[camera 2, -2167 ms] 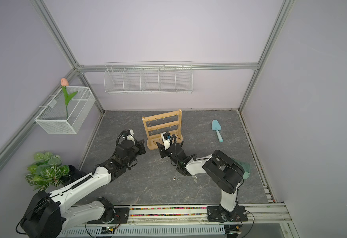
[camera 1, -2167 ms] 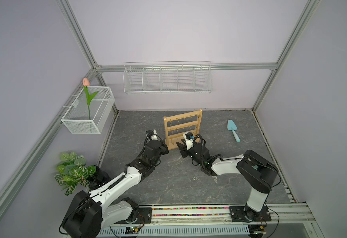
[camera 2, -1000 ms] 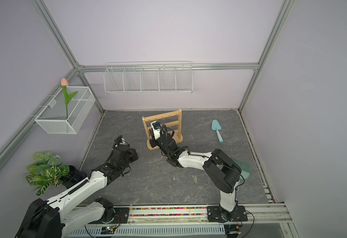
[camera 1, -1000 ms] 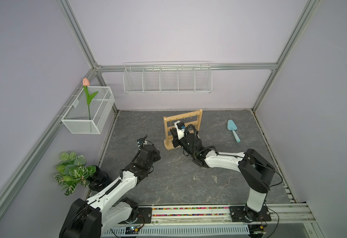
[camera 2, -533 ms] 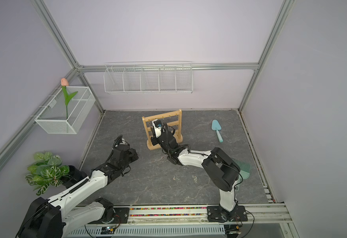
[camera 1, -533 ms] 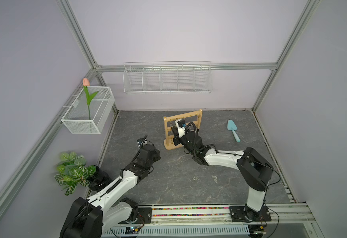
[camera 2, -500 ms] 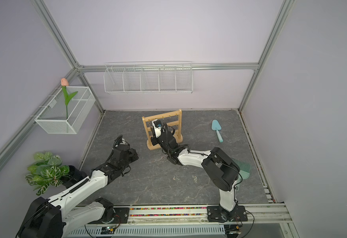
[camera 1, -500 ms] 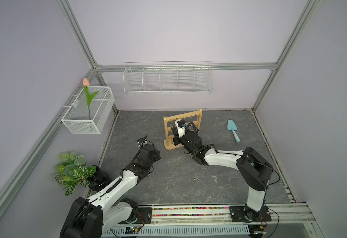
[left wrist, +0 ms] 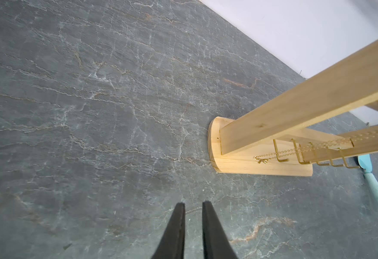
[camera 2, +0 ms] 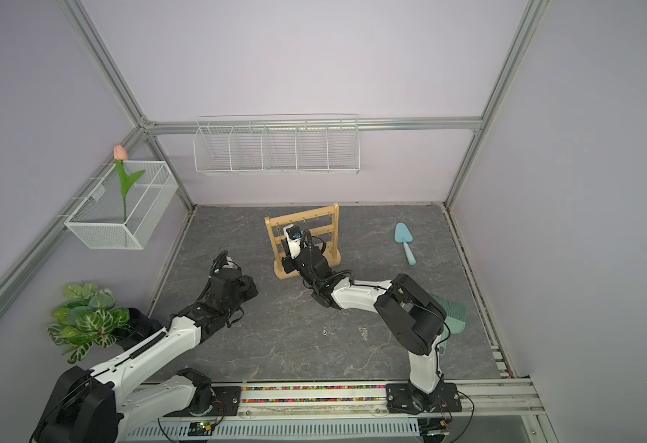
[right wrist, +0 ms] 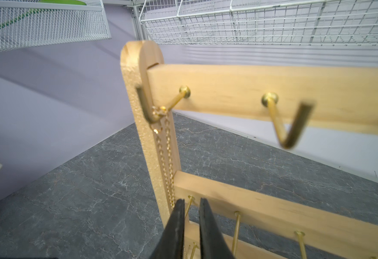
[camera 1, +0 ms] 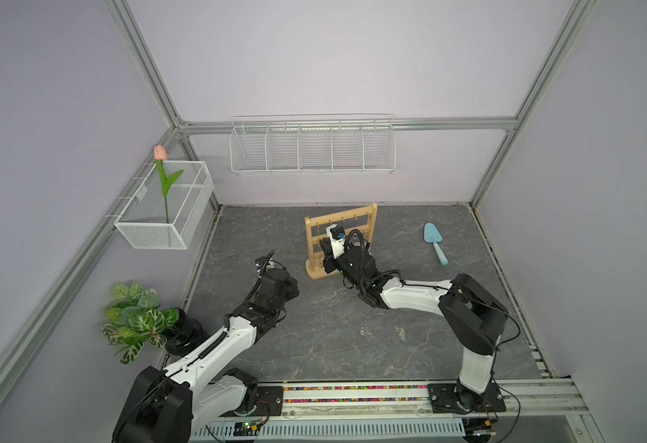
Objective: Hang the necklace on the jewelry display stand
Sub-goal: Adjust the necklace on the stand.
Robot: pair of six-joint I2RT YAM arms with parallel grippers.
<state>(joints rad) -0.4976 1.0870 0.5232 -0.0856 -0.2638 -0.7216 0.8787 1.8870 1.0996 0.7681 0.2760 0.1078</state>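
Note:
The jewelry display stand point(camera 1: 340, 214) point(camera 2: 301, 216), a light wooden rack with gold hooks, stands at the back middle of the grey floor. The necklace point(right wrist: 166, 143), a thin gold chain, hangs from the end hook of the top bar and runs down beside the upright point(right wrist: 147, 125). Its small pendant point(left wrist: 259, 159) dangles free near the base. My right gripper point(right wrist: 191, 200) point(camera 1: 325, 247) is at the stand's front by the middle bar, jaws a narrow gap apart, with the chain passing just outside one finger. Off to the stand's left, my left gripper point(left wrist: 193, 204) point(camera 1: 291, 289) hovers over bare floor, narrowly open and holding nothing.
A teal trowel point(camera 1: 433, 239) lies to the right of the stand. A white wire basket point(camera 1: 312, 147) hangs on the back wall and a mesh basket with a tulip point(camera 1: 164, 207) on the left wall. Two small jewelry bits point(camera 1: 361, 331) lie mid-floor. A potted plant point(camera 1: 137, 318) sits front left.
Over two seconds my left arm has drawn back from the stand, and my right gripper has moved up and left along the stand's front. In the last half second only my right arm moved, slightly.

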